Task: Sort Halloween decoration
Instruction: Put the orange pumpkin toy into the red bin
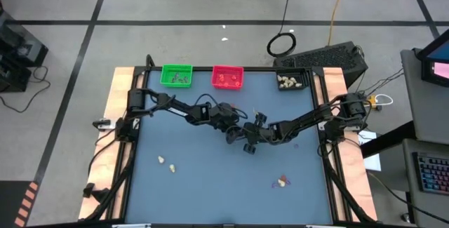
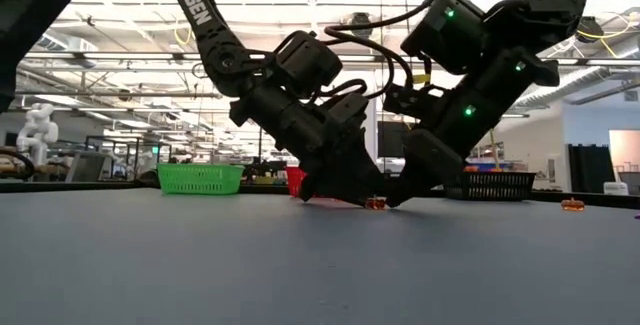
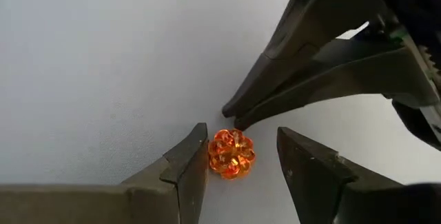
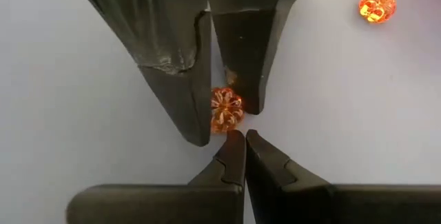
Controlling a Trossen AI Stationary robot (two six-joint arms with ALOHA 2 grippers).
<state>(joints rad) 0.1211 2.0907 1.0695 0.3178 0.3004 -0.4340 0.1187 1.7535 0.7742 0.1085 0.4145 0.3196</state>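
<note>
- Your left gripper [image 3: 238, 176] is down on the table at mid-table, fingers apart, and the orange pumpkin bead [image 3: 231, 154] sits right between them. One finger looks to be touching it or just beside it; on the other side there is a clear gap.
- That is the relation to watch: the bead lies inside the left gripper's span, so closing in should catch it. It is round, with no long axis to line up.
- Your right gripper [image 4: 244, 141] comes in from the opposite side, fingers pressed together and holding nothing, its tip just beside the bead, maybe touching; I cannot tell which.
- Both tools are about equally near, but only the left one is set to grasp. The right tip crowds the bead, so I judge it could nudge the bead or get in the way of the closing fingers.
- A second orange bead [image 4: 377, 6] lies near, off to one side, clear of both grippers.
- Loose pieces remain on the near part of the table: pale trinkets [image 1: 166, 163] near-left, and a pale and purple cluster [image 1: 282, 182] near-right.
- Along the far edge stand the green tray [image 1: 176, 75], the red tray [image 1: 227, 78] and the black tray [image 1: 292, 81], each with pieces in it already, well apart from where you work.
- The way to the red tray looks open.
</note>
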